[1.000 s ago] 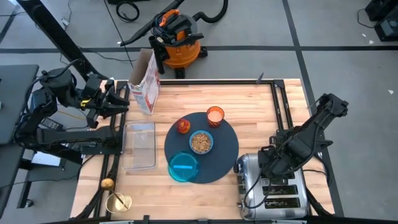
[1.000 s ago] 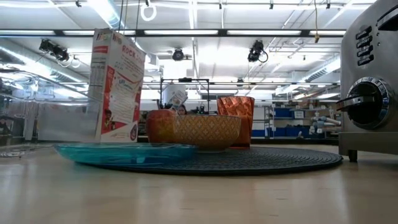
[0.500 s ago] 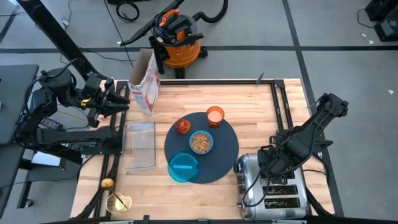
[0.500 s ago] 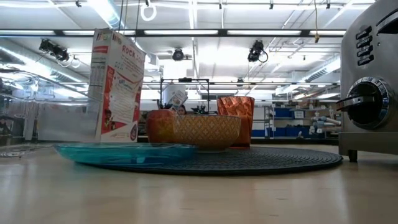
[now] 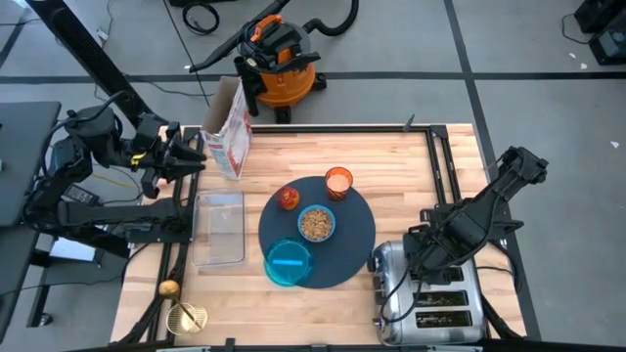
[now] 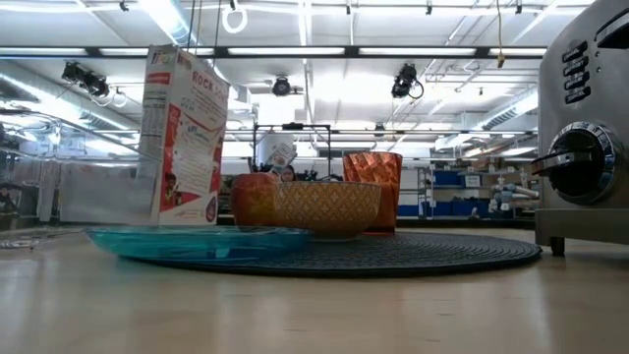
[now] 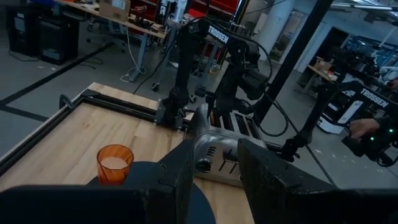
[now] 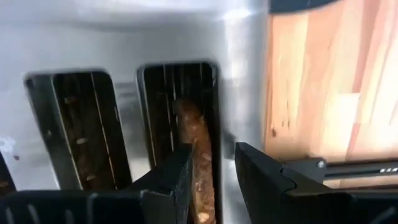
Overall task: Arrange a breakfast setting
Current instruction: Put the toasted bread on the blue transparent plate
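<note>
Breakfast setting at table centre, seen from above. Your large dark slate-blue round mat [image 5: 344,252] carries four pieces grouped close so that one diner could reach all of them: the small light-blue bowl [image 5: 316,224] filled with tan cereal at the middle, the red apple [image 5: 289,198] and the copper-orange faceted cup [image 5: 338,182] along the far edge, and the teal shallow dish [image 5: 289,263] at the near-left edge, overhanging the rim slightly. The gold spoon is not identifiable in any view.

Your left gripper [image 5: 189,156] hangs off the table's far-left corner, just beside the red-and-white cardboard cereal box [image 5: 227,137]. Its fingers stand partly apart with nothing between them, a waiting posture that leaves the mat unobstructed.

Your right gripper [image 8: 214,167] hovers directly over the brushed-steel four-slot toaster [image 5: 391,269] at the near-right corner. Its fingers are partly apart and straddle the slot that holds a browned slice of toast [image 8: 194,146]. They do not yet touch it. That alignment suggests the toast is your next item to draw out.

A clear rectangular plastic tray [image 5: 219,228] lies left of the mat.
</note>
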Robot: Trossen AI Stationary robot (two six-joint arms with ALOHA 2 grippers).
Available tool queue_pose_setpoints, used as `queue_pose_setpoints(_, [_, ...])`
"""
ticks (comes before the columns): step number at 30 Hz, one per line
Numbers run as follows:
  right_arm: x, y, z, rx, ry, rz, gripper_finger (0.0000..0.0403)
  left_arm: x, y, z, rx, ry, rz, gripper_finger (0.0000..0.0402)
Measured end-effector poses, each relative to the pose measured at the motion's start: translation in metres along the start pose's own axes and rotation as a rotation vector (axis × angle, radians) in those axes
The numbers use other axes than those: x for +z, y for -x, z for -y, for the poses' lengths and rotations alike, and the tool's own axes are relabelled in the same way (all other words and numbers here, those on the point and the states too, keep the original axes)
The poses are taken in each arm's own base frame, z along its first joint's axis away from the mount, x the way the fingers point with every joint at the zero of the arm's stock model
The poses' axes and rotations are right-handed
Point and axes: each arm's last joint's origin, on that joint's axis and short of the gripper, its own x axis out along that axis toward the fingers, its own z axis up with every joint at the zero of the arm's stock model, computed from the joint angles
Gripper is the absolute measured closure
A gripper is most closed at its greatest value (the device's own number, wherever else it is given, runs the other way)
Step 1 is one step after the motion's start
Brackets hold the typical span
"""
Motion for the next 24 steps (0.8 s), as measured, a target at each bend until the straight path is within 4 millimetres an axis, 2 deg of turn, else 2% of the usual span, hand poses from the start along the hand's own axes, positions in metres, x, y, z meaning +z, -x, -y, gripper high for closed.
queue_pose_setpoints(6, [-0.001, -0.001, -0.001, 0.036, 0.013, -0.035, 0.0275, 0.0, -0.009, 0.001, -0.047, 0.002, -0.037, 0.0271])
queue_pose_setpoints(9, [-0.001, 0.0, -0.001, 0.038, 0.015, -0.038, 0.0278, -0.002, -0.02, 0.003, -0.117, -0.014, -0.039, 0.0271])
queue_pose_setpoints(16, [-0.002, 0.001, -0.002, 0.079, 0.039, -0.063, 0.0298, -0.013, -0.06, 0.011, -0.305, -0.042, -0.018, 0.0271])
queue_pose_setpoints(20, [0.0, -0.001, -0.006, 0.124, 0.063, -0.065, 0.0311, -0.014, -0.074, 0.017, -0.356, -0.048, -0.028, 0.0271])
queue_pose_setpoints(24, [0.0, -0.003, -0.005, 0.079, 0.03, -0.069, 0.0315, -0.017, -0.082, 0.019, -0.36, -0.059, -0.052, 0.0271])
